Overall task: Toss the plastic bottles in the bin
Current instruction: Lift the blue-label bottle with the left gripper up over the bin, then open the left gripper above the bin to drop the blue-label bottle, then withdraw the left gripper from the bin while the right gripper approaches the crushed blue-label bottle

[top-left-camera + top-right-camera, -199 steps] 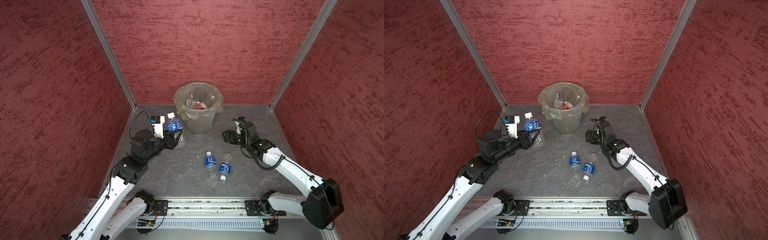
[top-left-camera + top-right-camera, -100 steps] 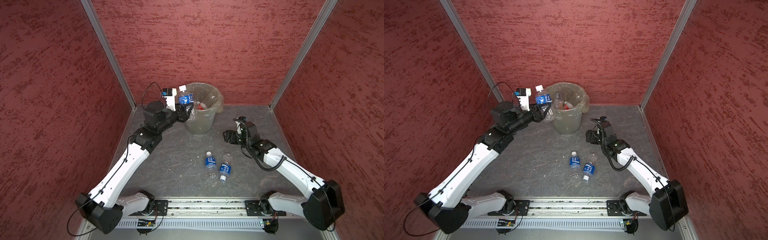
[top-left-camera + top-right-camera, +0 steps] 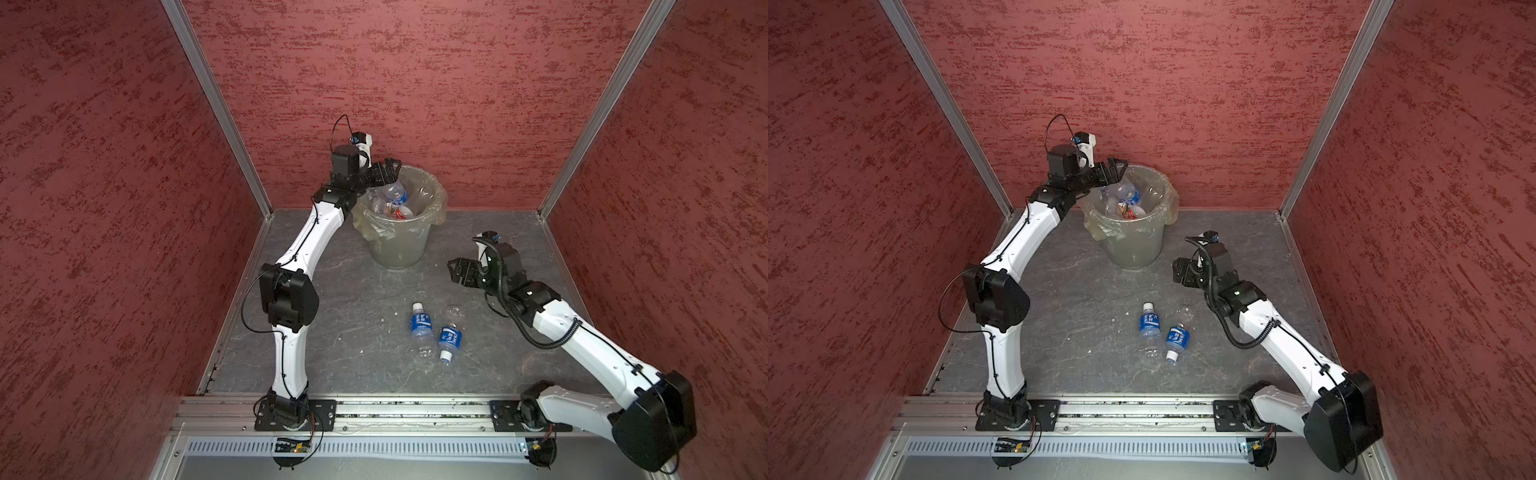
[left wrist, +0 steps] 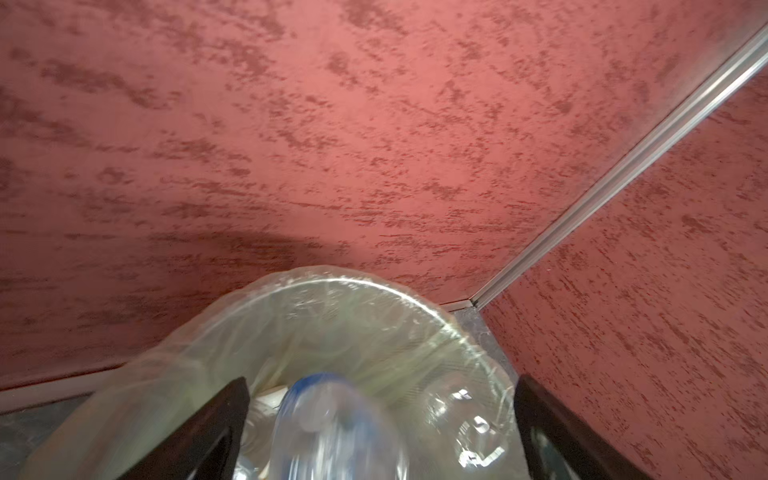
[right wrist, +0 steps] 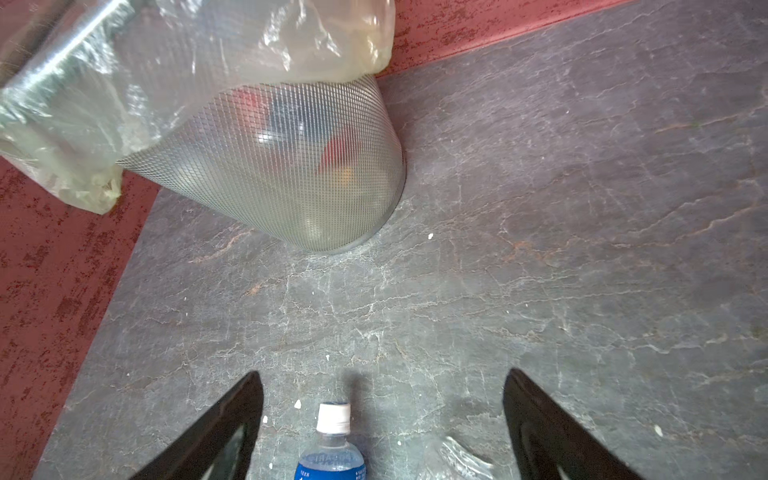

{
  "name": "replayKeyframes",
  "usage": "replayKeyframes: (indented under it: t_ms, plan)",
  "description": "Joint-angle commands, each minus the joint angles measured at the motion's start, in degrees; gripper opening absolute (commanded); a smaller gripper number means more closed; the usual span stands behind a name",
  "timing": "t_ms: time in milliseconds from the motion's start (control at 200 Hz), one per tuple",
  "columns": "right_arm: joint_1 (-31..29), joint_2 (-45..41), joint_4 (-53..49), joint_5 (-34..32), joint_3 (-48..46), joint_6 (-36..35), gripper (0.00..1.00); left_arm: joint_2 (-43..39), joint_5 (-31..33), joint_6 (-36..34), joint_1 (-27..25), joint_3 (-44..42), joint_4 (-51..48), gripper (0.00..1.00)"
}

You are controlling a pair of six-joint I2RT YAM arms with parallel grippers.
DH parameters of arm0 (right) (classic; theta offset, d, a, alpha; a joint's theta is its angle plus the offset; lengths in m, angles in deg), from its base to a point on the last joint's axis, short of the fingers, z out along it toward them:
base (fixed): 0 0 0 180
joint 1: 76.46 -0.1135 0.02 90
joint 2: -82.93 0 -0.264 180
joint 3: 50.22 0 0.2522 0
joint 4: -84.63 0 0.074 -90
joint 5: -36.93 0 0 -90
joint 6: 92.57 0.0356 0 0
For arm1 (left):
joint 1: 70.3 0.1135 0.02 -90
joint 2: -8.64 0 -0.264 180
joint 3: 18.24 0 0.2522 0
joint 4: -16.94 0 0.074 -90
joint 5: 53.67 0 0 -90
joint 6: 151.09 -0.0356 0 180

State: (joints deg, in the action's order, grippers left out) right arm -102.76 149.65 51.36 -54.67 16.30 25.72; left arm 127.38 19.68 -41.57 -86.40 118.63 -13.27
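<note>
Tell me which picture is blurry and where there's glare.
Left wrist view: the bottle over the bin is smeared with blur, the wall behind it sharp. Right wrist view: crisp floor and blue-labelled bottle, with glare on the bin's bag. In both top views: even light, no strong glare.

Left claw [image 3: 1114, 168] spread above bin [image 3: 1133, 247], blue-labelled bottles [image 3: 1149, 326] on floor [image 3: 1075, 316]

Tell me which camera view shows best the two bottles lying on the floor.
Both top views: each shows one bottle and its neighbour whole and uncovered. The right wrist view cuts both off at its edge, leaving mainly the capped end of one. The left wrist view shows neither.
</note>
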Motion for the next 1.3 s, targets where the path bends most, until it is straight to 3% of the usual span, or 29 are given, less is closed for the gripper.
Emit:
replayKeyframes:
  t_ms: [0,275,701,1297]
  plan:
    - [0.12,-1.23,-0.09,-0.02,-1.04,0.90,0.91,-4.43,-1.77,-0.46,-0.74,1.72,1.33,1.00]
    - [-0.02,-0.98,-0.11,0.74,-1.31,1.14,0.92,-10.66,-2.02,-1.30,-1.04,-6.66,3.86,1.00]
    - [-2.35,-2.72,-5.24,-2.87,-3.70,3.46,0.93,-27.30,-2.10,-0.50,-1.56,-29.09,11.20,1.00]
    - [-9.92,-3.09,-8.00,-6.29,-11.07,12.34,0.94,-46.21,5.35,-4.61,-9.23,-51.99,6.52,1.00]
